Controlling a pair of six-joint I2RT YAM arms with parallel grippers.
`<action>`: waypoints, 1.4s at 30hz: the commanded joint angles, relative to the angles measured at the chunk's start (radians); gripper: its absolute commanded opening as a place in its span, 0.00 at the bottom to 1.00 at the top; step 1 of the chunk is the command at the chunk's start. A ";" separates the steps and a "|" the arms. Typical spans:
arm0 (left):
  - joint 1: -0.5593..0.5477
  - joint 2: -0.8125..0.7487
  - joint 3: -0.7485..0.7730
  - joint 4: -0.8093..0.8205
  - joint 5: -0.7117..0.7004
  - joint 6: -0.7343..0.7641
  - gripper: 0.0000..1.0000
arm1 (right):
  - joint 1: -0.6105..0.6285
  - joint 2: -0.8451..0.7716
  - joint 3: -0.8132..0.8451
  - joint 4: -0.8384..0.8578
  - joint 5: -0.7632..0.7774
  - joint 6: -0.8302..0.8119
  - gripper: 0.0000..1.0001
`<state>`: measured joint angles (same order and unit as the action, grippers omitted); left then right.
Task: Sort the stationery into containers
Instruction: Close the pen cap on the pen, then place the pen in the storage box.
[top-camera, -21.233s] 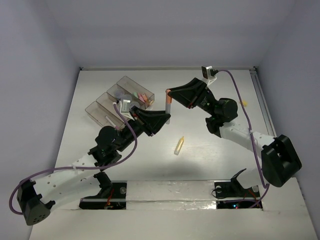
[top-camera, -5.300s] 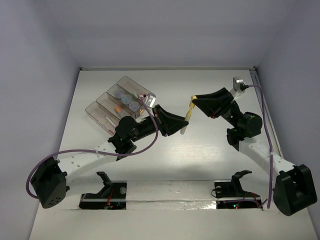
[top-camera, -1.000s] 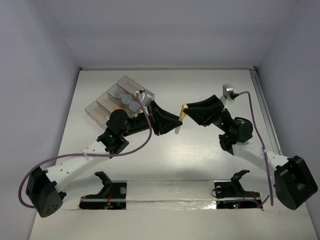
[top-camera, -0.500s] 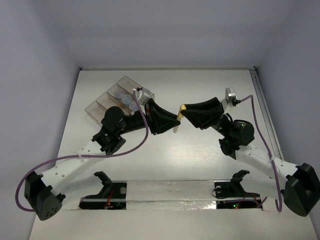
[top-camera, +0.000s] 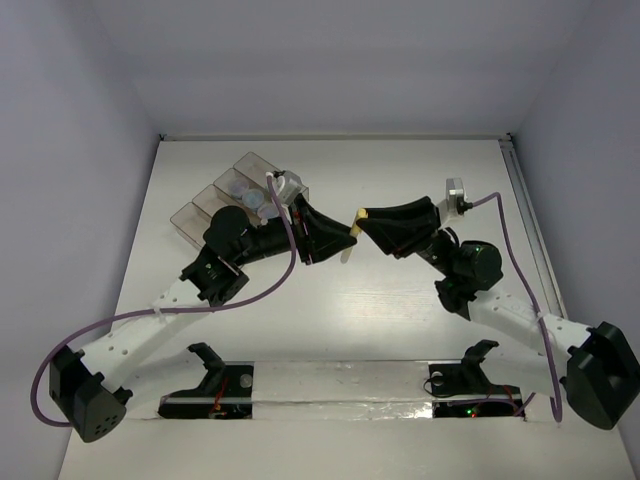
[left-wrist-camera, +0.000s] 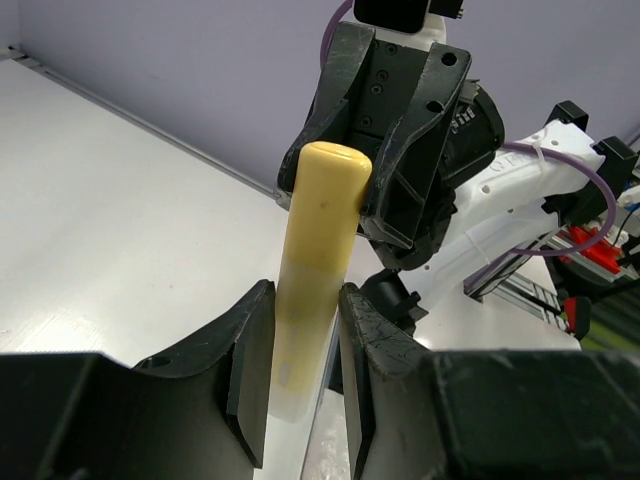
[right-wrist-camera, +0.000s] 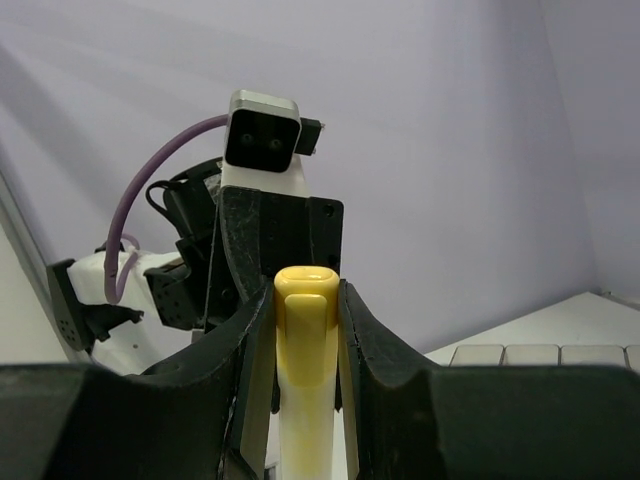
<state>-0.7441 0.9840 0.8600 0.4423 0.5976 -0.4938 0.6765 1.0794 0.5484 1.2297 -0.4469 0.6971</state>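
A yellow stick (top-camera: 352, 232) with a pale lower end hangs in the air over the middle of the table, held at both ends. My right gripper (top-camera: 362, 219) is shut on its yellow capped end (right-wrist-camera: 305, 340). My left gripper (top-camera: 336, 243) is shut on its pale end (left-wrist-camera: 303, 340), with both fingers (left-wrist-camera: 250, 372) against it. The containers (top-camera: 196, 222), a row of clear brownish compartments, stand at the far left just behind my left arm. Three grey-lilac rolls (top-camera: 250, 199) lie in one compartment. The other sticks and pens are mostly hidden by the left arm.
The right arm's body (left-wrist-camera: 410, 130) fills the left wrist view straight ahead. The left arm and its camera (right-wrist-camera: 262, 140) fill the right wrist view. The compartments' rims (right-wrist-camera: 530, 355) show low at its right. A rail (top-camera: 525, 210) runs along the table's right edge.
Over the last second both grippers, joined by the yellow stick, have drifted a little to the left, towards the containers. Five seconds ago the stick stood further right.
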 joint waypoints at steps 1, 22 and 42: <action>0.023 -0.064 0.166 0.460 -0.174 -0.032 0.00 | 0.061 0.036 -0.073 -0.352 -0.260 -0.064 0.00; 0.032 -0.162 -0.168 0.325 -0.400 0.000 0.00 | 0.061 -0.282 0.048 -0.567 0.051 -0.122 0.88; 0.498 0.070 -0.239 -0.040 -0.956 -0.219 0.00 | 0.061 -0.411 -0.053 -1.016 0.266 -0.220 0.10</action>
<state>-0.2825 1.0248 0.6205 0.3840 -0.3210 -0.6716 0.7345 0.6884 0.5037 0.2680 -0.2272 0.5133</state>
